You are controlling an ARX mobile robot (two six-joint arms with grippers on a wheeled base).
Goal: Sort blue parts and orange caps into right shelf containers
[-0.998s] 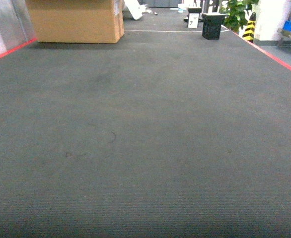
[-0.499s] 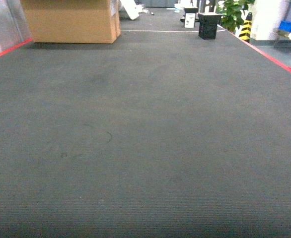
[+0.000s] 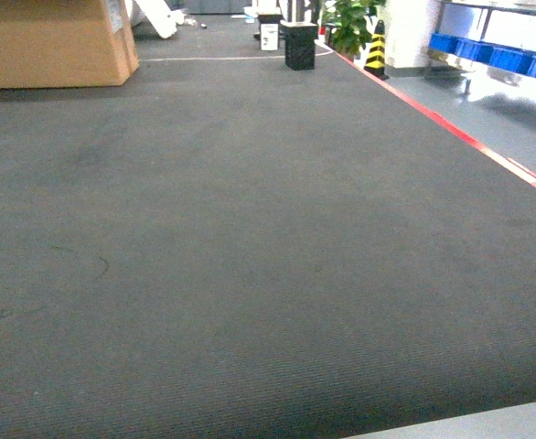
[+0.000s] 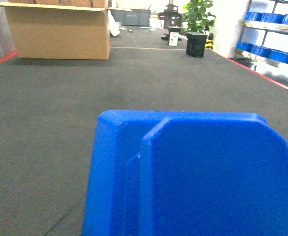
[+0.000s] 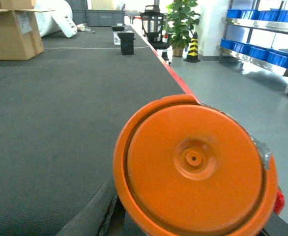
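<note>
We see a blue part [image 4: 193, 177] filling the lower half of the left wrist view, right up against the left tool — whose fingers are hidden, so we cannot tell if they clamp it. An orange cap [image 5: 195, 167] sits equally close before the right tool, grip likewise unclear. Ahead of both lies dark carpet [image 3: 250, 229]; the shelf [image 3: 497, 50] with blue containers [image 3: 510, 59] stands far off, front-right.

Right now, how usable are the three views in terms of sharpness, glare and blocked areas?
Head view: soft, grainy dark grey carpet, glare on the pale floor by the steel shelf. Left wrist view: the chunky bright blue plastic part fills the lower frame. Right wrist view: the round orange plastic cap blocks the lower right; the background is sharp.
</note>
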